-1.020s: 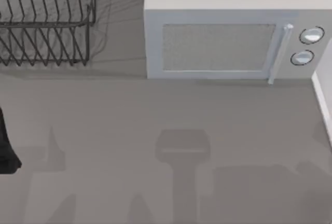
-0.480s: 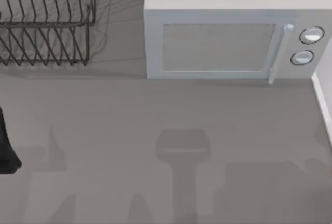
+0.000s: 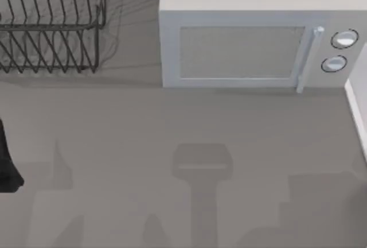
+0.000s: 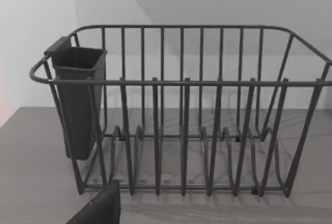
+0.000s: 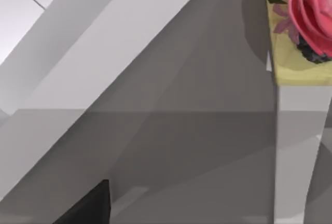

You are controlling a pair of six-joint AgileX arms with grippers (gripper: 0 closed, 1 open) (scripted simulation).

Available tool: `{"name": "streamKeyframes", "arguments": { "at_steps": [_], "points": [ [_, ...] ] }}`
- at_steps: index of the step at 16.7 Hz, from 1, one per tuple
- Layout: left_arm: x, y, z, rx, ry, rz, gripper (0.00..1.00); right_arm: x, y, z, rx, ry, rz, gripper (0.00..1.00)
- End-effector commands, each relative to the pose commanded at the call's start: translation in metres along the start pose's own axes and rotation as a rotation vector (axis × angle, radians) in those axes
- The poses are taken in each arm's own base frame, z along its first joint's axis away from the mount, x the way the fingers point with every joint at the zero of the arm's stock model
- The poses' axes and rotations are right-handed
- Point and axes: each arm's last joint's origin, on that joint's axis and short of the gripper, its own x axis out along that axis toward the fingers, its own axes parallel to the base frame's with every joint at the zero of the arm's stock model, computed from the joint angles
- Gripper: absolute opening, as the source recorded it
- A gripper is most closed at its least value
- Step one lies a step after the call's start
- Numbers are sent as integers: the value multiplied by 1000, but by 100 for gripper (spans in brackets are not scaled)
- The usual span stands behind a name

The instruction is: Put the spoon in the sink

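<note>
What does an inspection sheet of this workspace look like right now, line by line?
Surface: grey counter, bare in the middle, with shadows on it.
Job's things: nothing seen.
Clutter: wire dish rack at the far left, a dark cutlery cup hung on one end; microwave at the far right, door shut.
Grippers: a dark part of the left arm at the left edge.
Cables: nothing seen.
Surroundings: white wall; pink flower picture in the right wrist view.

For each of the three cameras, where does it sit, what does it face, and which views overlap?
Top view: above the table, looking down on the microwave and dish rack; a dark arm part at the left edge.
Left wrist view: on the left arm, facing the dish rack and its cutlery cup.
Right wrist view: on the right arm, facing grey surfaces and a pink flower.
Top and left wrist views share the rack.
</note>
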Motion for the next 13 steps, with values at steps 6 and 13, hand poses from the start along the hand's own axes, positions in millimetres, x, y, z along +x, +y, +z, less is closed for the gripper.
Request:
{"name": "streamKeyframes", "arguments": {
  "at_steps": [6, 13],
  "points": [
    [0, 0, 0, 0, 0, 0, 100, 3, -1, -1, 0, 2, -2, 92],
    [0, 0, 0, 0, 0, 0, 100, 3, -1, -1, 0, 2, -2, 40]
  ]
}}
